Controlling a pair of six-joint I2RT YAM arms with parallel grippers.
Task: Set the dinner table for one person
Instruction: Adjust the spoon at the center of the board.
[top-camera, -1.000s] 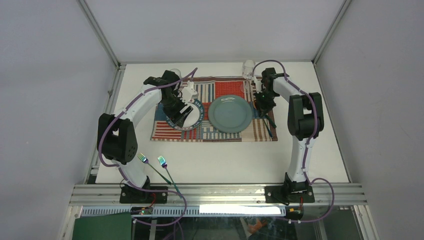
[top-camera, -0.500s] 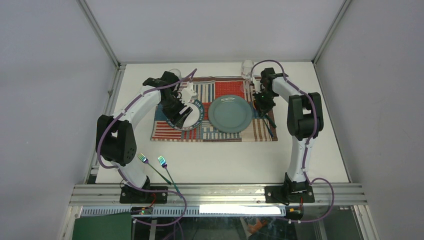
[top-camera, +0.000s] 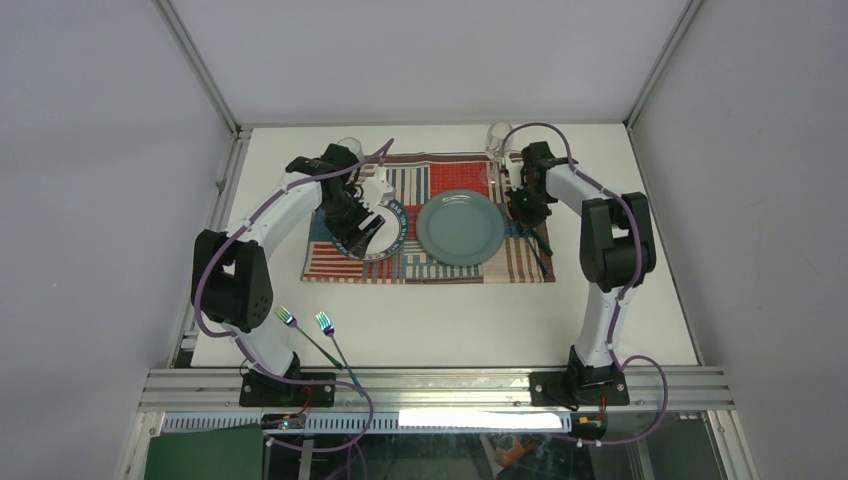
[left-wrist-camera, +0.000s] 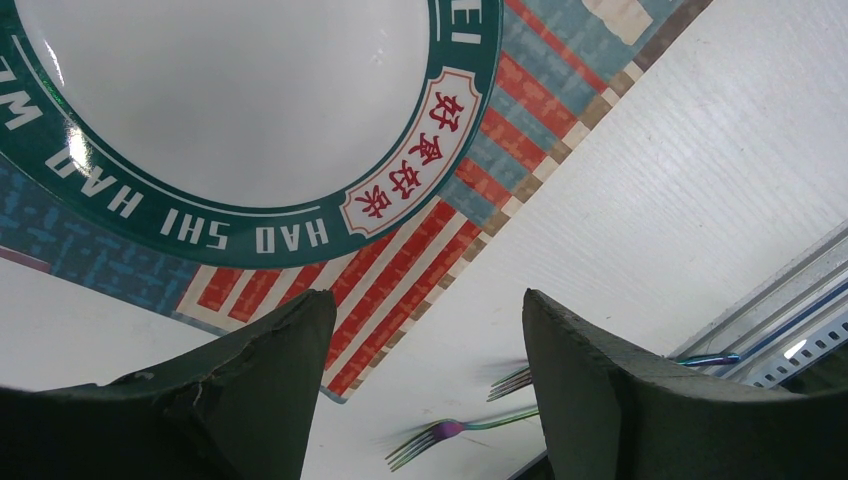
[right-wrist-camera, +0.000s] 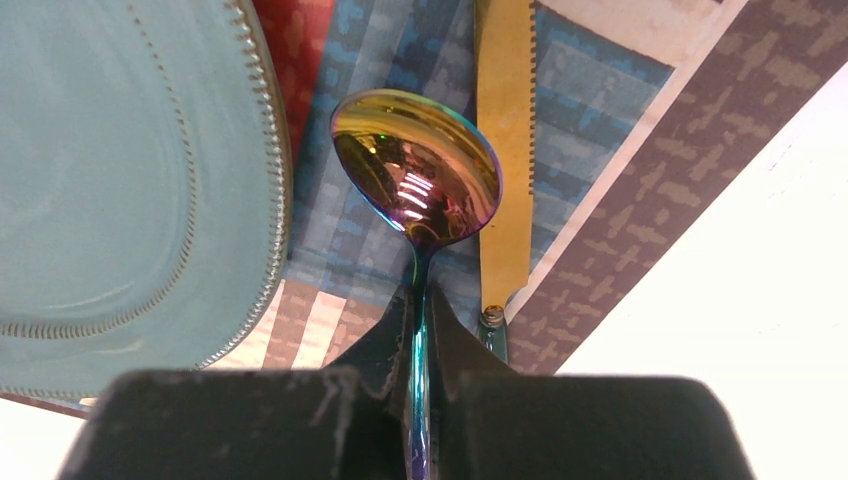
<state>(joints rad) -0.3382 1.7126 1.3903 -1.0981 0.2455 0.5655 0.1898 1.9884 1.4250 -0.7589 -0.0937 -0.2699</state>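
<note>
Spoon (right-wrist-camera: 418, 170) is clamped by its handle between the closed fingers of the right gripper (right-wrist-camera: 418, 335). In the last second this gripper has stayed in place over the dinner table (top-camera: 450, 320), where the placemat (top-camera: 330, 262) lies. The bowl of the spoon hangs between the teal plate (right-wrist-camera: 120, 180) and the knife (right-wrist-camera: 505, 150), so I judge it will be laid there soon. The left gripper (left-wrist-camera: 425, 335) stays spread apart above the white plate (left-wrist-camera: 230, 100). Two forks (top-camera: 305, 332) wait by the near left corner.
</note>
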